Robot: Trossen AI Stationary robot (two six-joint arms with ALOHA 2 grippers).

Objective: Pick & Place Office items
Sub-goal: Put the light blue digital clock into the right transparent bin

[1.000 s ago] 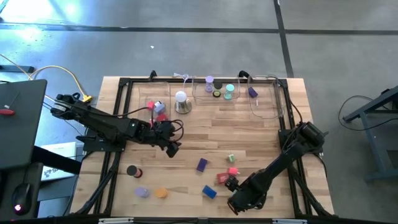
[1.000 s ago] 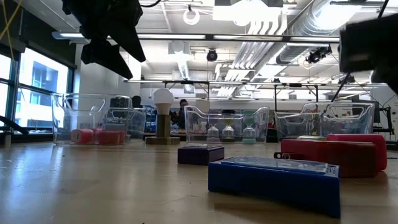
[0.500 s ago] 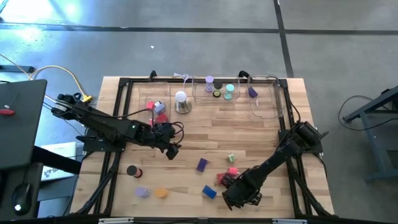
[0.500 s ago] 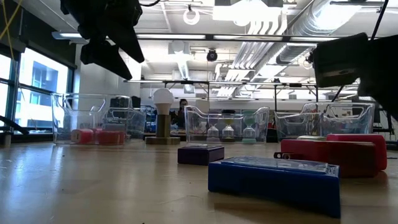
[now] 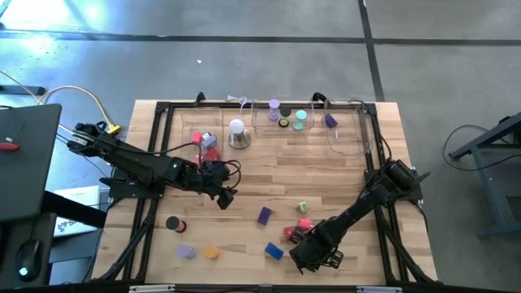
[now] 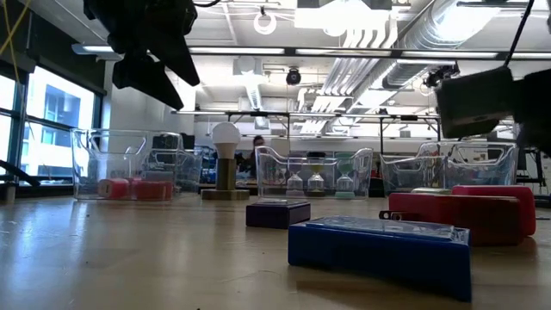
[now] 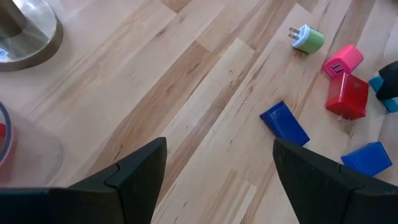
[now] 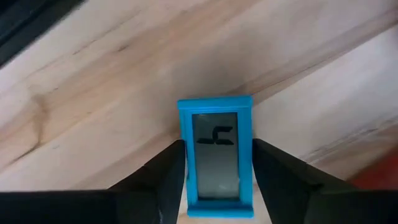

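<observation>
Butcher-block wood covers the table point(image 5: 342, 171), with an open workshop hall behind it. Starting at the fingers point(image 8: 168, 171) of the right gripper point(image 8: 216, 149), we see them drawn in narrow, one against each long side of a bright blue block point(image 8: 216, 165) with a clear window on its top face. Both appear to touch it, and the block lies flat on the wood. We cannot tell whether they press hard yet.

From above, the right gripper covers this block, which sits just beside the red block point(image 5: 291, 233). A pink block point(image 5: 304, 224) touches or nearly touches the red block, and a dark blue block point(image 5: 273, 251) and a purple block point(image 5: 264, 215) lie near it.

We judge the bright blue block light and stiff, a hard plastic shell with smooth, perhaps slippery sides. Holding it across the two long sides near mid-length, as the fingers sit now, should keep it from swivelling. A firm squeeze seems safe, and the clear window is best left untouched.

Well away from the red block, the left gripper point(image 5: 226, 194) hovers above bare wood with its fingers spread wide, holding nothing.
</observation>
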